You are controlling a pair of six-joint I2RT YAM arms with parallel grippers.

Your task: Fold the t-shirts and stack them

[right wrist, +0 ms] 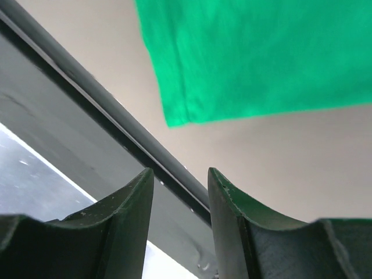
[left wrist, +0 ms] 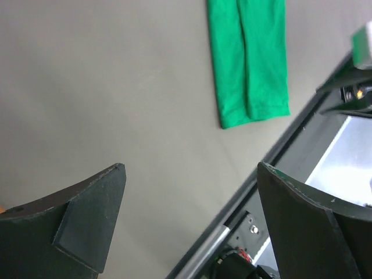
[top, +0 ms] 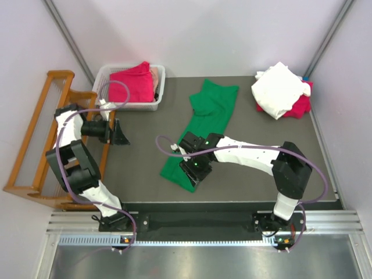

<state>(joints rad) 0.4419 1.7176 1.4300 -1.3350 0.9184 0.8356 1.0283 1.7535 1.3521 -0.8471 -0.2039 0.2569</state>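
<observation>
A green t-shirt (top: 212, 107), folded into a long strip, lies diagonally across the middle of the grey table. It also shows in the left wrist view (left wrist: 249, 64) and in the right wrist view (right wrist: 261, 52). My right gripper (top: 195, 172) hovers over the strip's near end by the table's front edge, and its jaws (right wrist: 178, 174) stand a little apart with nothing between them. My left gripper (top: 120, 135) is at the left side of the table, wide open and empty (left wrist: 192, 168). A folded white shirt (top: 279, 87) lies on a red one (top: 301, 107) at the back right.
A white basket (top: 160, 87) holding a red shirt (top: 133, 81) stands at the back left. A wooden rack (top: 35, 133) stands off the table's left edge. The table's dark front rail (right wrist: 116, 122) runs just below the green shirt's end.
</observation>
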